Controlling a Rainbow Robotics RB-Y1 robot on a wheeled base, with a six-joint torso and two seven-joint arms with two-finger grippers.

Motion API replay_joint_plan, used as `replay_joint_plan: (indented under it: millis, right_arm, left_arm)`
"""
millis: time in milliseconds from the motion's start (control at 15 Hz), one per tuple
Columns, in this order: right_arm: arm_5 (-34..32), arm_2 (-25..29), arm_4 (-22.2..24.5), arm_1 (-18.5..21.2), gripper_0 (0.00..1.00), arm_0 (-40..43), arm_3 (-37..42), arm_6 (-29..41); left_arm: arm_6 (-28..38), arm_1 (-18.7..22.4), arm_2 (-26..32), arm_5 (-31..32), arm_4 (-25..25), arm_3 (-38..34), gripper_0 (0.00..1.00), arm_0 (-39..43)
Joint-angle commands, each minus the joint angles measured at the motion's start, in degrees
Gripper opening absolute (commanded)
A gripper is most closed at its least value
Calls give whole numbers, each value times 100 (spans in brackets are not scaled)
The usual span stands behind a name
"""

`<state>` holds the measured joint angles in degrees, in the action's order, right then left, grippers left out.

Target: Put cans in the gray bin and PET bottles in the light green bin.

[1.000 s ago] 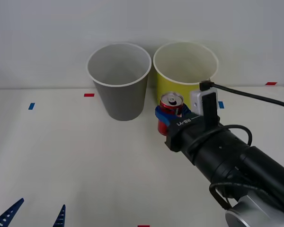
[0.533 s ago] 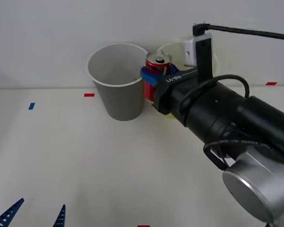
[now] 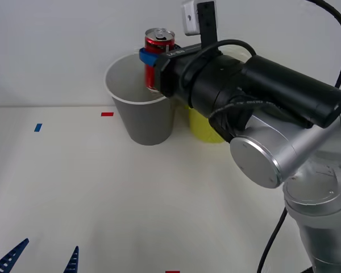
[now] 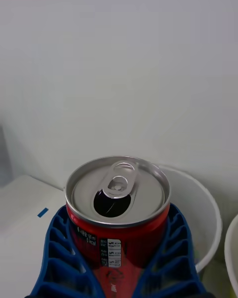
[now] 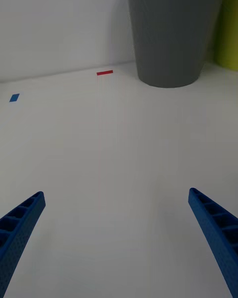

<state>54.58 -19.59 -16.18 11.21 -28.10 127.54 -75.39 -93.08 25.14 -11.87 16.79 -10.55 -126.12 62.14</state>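
The red can (image 3: 158, 44) with its silver top and pull tab (image 4: 119, 181) is held upright in the air, over the right part of the gray bin's (image 3: 142, 114) white rim. My right gripper (image 3: 152, 60) is shut on the can, its blue fingers (image 4: 59, 256) clasping both sides. The gray bin's rim (image 4: 210, 223) shows just beyond the can in the right wrist view. The light green bin (image 3: 204, 128) stands right of the gray one, mostly hidden behind my right arm. My left gripper (image 3: 42, 259) rests open at the table's near left edge, with the gray bin (image 5: 171, 30) ahead of it.
Small red tape marks (image 3: 107, 114) and blue tape marks (image 3: 37, 127) lie on the white table. A white wall rises just behind the bins. My right arm's black and silver body (image 3: 261, 114) crosses the right half of the front view.
My right gripper has carried the can from in front of the light green bin, up and to the left, to above the gray bin's rim. The left arm has stayed still.
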Motion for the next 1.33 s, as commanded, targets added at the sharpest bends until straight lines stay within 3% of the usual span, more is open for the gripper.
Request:
replay_joint_plan:
  millis: [67,733,1333]
  right_arm:
    - [-483,-1,-34,-163,0,-328,-722,-64]
    - [-2171,-18,317,-479,0,-1277,-3209,-275]
    - [-2171,-18,379,-497,0,-1558,-3534,-205]
  left_arm:
    - [0,0,0,0,0,0,100,0]
    - [0,0,0,0,0,0,100,0]
    - [0,0,0,0,0,0,100,0]
